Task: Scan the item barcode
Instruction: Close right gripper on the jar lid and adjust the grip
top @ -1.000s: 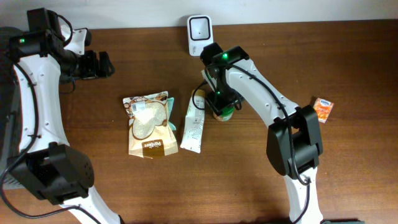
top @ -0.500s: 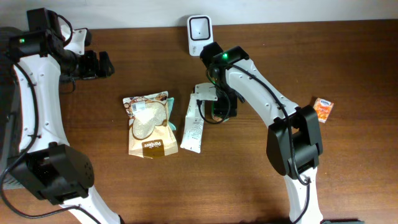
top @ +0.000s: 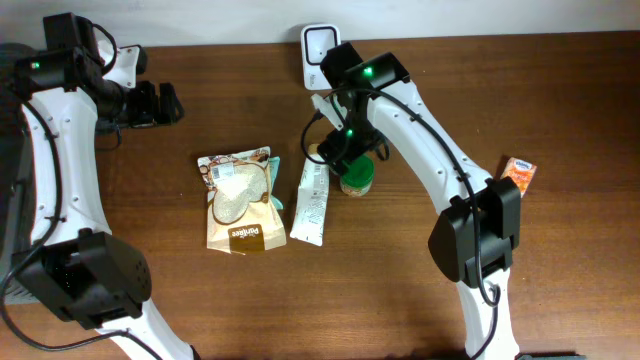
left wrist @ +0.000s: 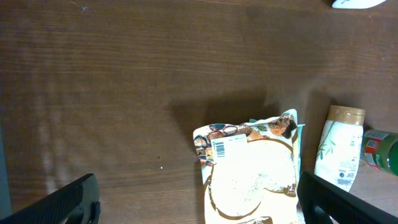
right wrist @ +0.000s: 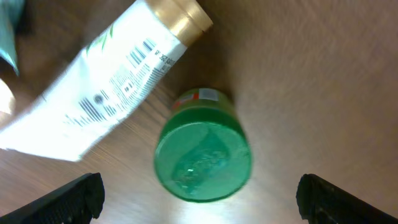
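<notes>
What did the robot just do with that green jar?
The right gripper opened, let go of the green-lidded jar and lifted up and away from it. The jar stands upright beside the white tube. The left gripper, the pouch and the tube stayed put.

overhead even and sharp, soft shadows. left wrist dimmer, pouch (left wrist: 252, 168) blown out white, its shadow toward 11 o'clock. right wrist blurred, tube (right wrist: 106, 93) smeared at 9 o'clock, sheen on jar (right wrist: 203, 154) lid.
</notes>
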{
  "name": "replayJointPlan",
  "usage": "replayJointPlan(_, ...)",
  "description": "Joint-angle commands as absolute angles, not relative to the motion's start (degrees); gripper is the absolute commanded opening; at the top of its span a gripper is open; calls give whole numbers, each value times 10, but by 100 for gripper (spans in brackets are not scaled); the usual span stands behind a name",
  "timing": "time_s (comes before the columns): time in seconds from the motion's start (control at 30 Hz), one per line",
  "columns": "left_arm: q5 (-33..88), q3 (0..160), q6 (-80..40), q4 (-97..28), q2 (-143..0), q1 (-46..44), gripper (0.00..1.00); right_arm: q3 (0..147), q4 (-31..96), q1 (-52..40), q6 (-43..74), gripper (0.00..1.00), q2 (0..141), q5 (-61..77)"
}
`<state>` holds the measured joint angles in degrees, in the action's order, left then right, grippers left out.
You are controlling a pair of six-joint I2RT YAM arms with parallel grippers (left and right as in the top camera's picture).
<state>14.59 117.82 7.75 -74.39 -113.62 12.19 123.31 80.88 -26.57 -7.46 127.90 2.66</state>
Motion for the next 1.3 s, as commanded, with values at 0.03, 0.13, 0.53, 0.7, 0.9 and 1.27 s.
replayJointPlan(0.03,150,1182,87,-745,-1123,122,99,1182,780,-267,197,98,1279,52)
replayJointPlan(0.13,150,1182,87,-745,-1123,122,99,1131,740,-267,258,99,1279,30)
replayJointPlan(0.53,150,1182,87,-745,-1123,122,99,1090,692,-265,258,72,1279,-55)
replayJointPlan(0.7,150,1182,87,-745,-1123,122,99,1114,699,-265,111,65,1276,-45)
replayJointPlan(0.9,150,1182,87,-745,-1123,122,99,1190,776,-265,-198,66,1272,43)
replayJointPlan(1.27,150,1182,87,-745,-1123,122,99,1190,816,-265,-544,74,1272,44)
